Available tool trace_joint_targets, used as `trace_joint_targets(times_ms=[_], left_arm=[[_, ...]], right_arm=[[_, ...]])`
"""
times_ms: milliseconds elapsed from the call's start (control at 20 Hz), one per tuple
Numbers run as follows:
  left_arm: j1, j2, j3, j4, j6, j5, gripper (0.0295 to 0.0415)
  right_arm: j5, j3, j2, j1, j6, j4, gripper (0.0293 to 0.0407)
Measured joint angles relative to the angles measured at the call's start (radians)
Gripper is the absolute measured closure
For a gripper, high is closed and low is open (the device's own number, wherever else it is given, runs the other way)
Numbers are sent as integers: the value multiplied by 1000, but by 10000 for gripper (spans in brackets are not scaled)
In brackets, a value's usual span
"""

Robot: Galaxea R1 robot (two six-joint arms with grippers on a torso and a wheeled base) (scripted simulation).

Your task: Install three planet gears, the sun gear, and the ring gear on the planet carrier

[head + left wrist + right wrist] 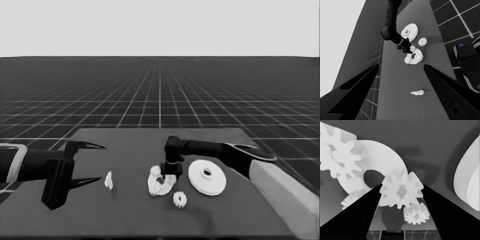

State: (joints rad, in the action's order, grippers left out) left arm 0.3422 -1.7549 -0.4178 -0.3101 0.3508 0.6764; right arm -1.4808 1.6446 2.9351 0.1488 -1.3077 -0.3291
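White gear (402, 191) pinched in right gripper (170, 172) over smaller round part (161, 186); seat squarely, apart from 2 placed gears.

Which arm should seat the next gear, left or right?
Right. The right gripper is already over the smaller round part, with a gear between its fingers. The left gripper waits at the table's left end, open, nearer the thin white piece.

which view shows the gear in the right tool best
The right wrist view: the gear sits large between that tool's fingers, teeth clear. In the head view the right tool mostly hides it; in the left wrist view it shows only small, at that tool's fingertips.
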Motion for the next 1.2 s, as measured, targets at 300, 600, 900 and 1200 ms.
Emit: trace_joint_targets(times_ms=[300, 600, 900, 1200], left_arm=[[0, 0, 0, 0, 0, 0, 326], [0, 0, 0, 0, 0, 0, 326], [0, 0, 0, 0, 0, 0, 326], [0, 0, 0, 0, 0, 0, 326]], right_arm=[[0, 1, 0, 0, 0, -1, 315], [-41, -81, -23, -97, -48, 91, 315], [-53, -100, -27, -153, -60, 144, 315], [-98, -520, -196, -141, -307, 127, 315]])
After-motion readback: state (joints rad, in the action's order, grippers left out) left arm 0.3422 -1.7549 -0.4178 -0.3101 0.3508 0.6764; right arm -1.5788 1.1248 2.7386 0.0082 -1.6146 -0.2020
